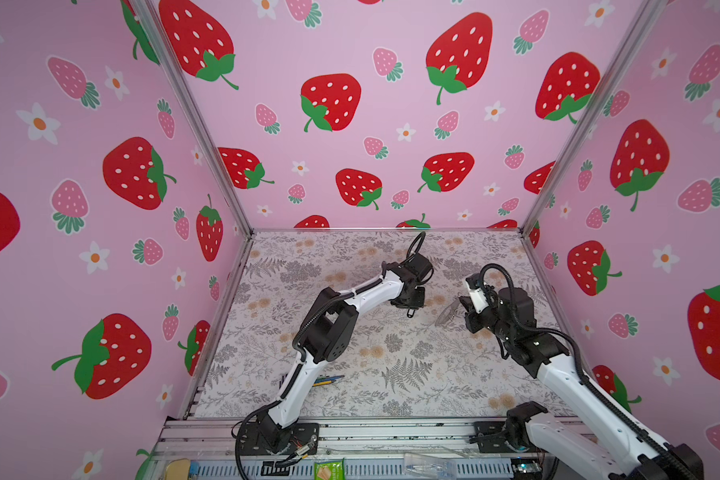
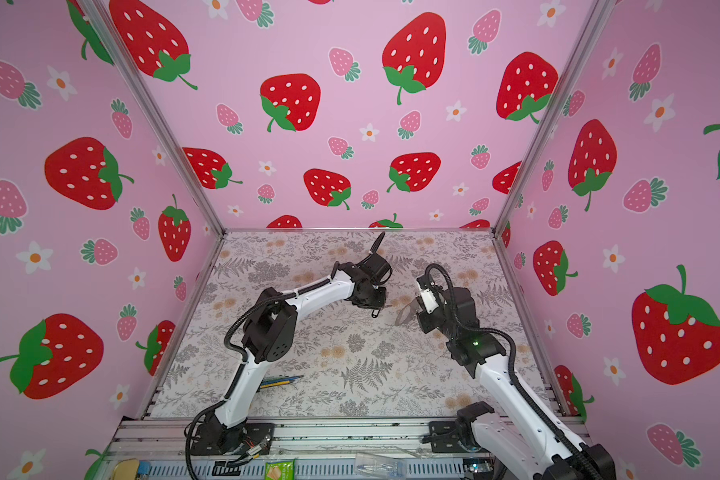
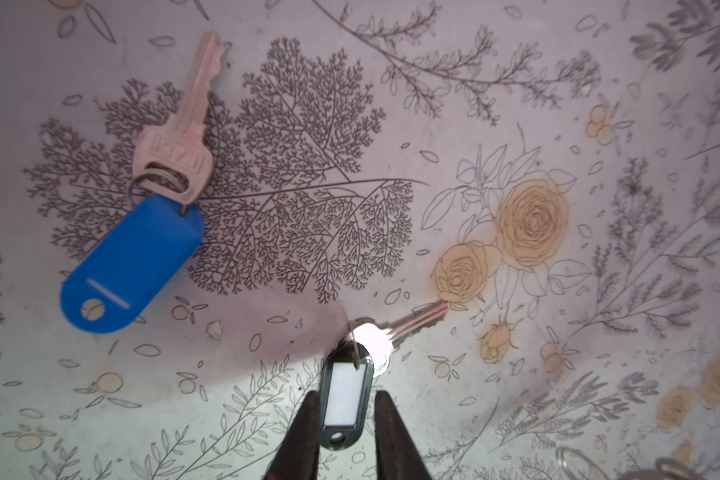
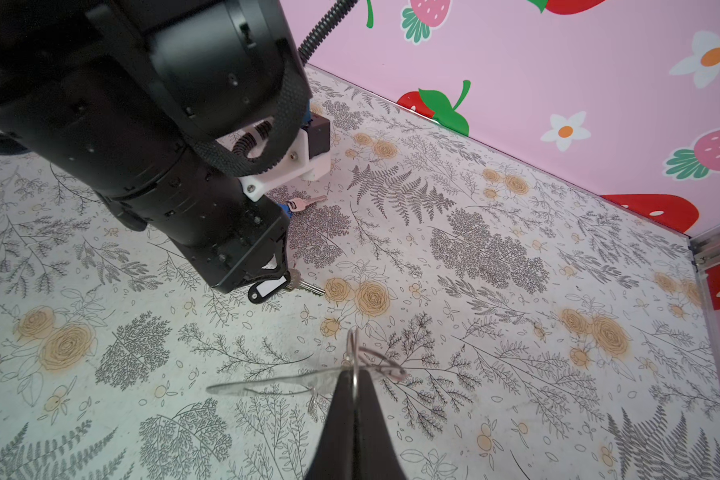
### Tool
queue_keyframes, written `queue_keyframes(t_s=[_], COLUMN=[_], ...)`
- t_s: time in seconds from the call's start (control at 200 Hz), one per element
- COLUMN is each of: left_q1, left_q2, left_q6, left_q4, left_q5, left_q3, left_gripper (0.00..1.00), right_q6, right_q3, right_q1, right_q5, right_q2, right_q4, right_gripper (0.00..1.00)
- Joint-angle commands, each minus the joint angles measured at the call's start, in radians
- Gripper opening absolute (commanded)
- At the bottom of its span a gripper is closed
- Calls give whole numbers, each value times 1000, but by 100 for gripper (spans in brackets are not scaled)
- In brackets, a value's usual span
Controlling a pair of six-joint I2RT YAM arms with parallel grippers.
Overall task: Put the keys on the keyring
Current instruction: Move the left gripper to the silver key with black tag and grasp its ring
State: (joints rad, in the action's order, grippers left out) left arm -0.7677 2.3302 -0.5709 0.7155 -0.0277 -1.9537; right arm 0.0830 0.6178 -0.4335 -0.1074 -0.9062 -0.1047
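My left gripper (image 3: 346,401) is part open around the black-rimmed oval tag (image 3: 344,395) with a white centre. Its silvery key (image 3: 416,322) sticks out beyond the fingertips, on the floral mat; in both top views it lies under the gripper (image 1: 410,312) (image 2: 374,312). The other key (image 3: 175,137), with a blue tag (image 3: 132,266), lies flat on the mat a short way off. My right gripper (image 4: 353,374) is shut on a metal ring (image 4: 355,353) of the keyring (image 4: 275,384), seen edge-on here. A top view shows the keyring (image 1: 446,318) lifted, just right of the left gripper.
Pencils (image 1: 327,380) lie on the mat beside the left arm's lower link. Pink strawberry walls close the back and both sides. A green packet (image 1: 329,469) and a clear plastic piece (image 1: 427,463) sit on the front rail.
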Motion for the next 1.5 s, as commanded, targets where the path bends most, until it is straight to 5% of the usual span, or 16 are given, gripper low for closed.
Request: queue_keyframes(t_s=[0.0, 1.496], left_q1=[-9, -11], left_q2=[14, 119], left_q6=[3, 8], left_q4=[38, 149], left_q5=[5, 13], left_q3=[-51, -193], left_gripper=[27, 10], right_q6=[6, 6], right_q3=[-15, -46], right_q1=[3, 6], right_q5=[-22, -49], right_q2=[3, -39], right_q4=[-1, 29], right_gripper=[2, 2])
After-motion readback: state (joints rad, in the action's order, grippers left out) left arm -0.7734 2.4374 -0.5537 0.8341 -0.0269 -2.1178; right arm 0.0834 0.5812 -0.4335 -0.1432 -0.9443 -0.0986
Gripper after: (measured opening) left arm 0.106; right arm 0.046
